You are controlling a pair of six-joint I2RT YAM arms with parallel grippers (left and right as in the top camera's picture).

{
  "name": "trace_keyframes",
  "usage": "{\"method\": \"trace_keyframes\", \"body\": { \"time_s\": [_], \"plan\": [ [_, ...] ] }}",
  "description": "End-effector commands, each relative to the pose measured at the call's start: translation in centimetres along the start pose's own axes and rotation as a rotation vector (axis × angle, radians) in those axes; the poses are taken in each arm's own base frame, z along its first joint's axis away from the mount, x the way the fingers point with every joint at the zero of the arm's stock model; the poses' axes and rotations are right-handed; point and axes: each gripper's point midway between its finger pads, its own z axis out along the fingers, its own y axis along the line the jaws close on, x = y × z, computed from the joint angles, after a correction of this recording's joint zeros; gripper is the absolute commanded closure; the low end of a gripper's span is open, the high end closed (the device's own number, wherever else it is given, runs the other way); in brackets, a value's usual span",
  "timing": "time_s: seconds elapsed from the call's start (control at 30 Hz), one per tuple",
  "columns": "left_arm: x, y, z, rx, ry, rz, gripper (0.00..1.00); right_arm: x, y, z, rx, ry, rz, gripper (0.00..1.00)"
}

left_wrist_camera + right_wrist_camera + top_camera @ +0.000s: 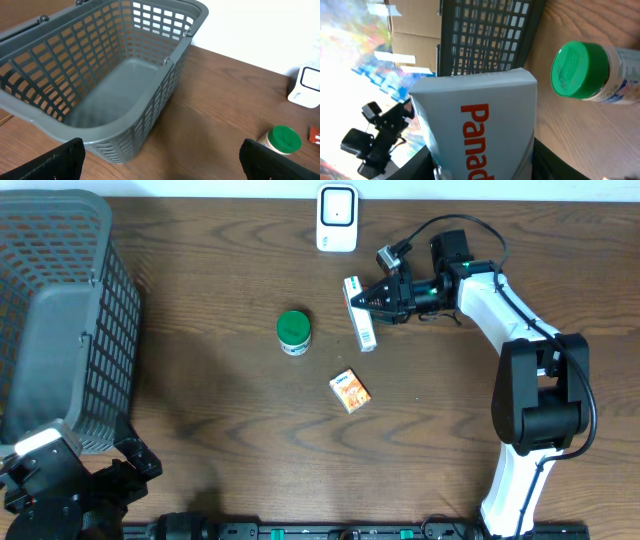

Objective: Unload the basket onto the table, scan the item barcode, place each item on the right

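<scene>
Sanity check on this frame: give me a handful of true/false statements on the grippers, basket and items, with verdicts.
1. The right gripper is closed on the white box. True.
2. The basket has an item in it. False: the left wrist view shows nothing inside it.
3. The left gripper grips the green-lidded jar. False: its jaws are wide open and hold nothing, near the basket.
4. The green-lidded jar sits on the table, outside the basket. True.
5. The small orange box rests against the scanner. False: it lies on the table well apart from it, on the near side of the jar.
</scene>
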Motion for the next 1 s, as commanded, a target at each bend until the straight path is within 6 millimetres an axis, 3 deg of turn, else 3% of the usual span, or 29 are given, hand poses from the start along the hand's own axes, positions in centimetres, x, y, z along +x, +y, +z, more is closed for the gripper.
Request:
{"method": "trace_keyframes", "body": {
  "time_s": [0.0,0.2,0.47,0.6,0.8,0.97],
  "plan": [
    [0.3,-0.1,0.2,0.004,0.011,-0.006,0.0,-0.9,2.7,-0.4,-0.028,-0.005,-0.037,0.55],
    [0.3,-0.1,0.2,0.004,0.011,-0.006,0.0,-3.5,3.0,-0.1,0.032,-0.037,-0.225,0.51],
    [0.3,-0.1,0.2,0.004,0.011,-0.006,0.0,-9.0,0.2,-0.7,0.328,-0.231,-0.415,0.45],
    [0.3,-0.1,0.2,0.004,0.011,-0.006,0.0,-10.4,-1.5,-1.0,0.468,-0.289,-0.467,0.48],
    [0.3,-0.1,0.2,0.004,0.011,-0.006,0.0,-10.0,-1.8,0.7,0.484,-0.264,-0.478,0.53],
    [0.3,-0.1,0.2,0.004,0.011,-0.006,0.0,-9.3,-4.3,0.2,0.604,-0.262,-0.39,0.36]
  ]
}}
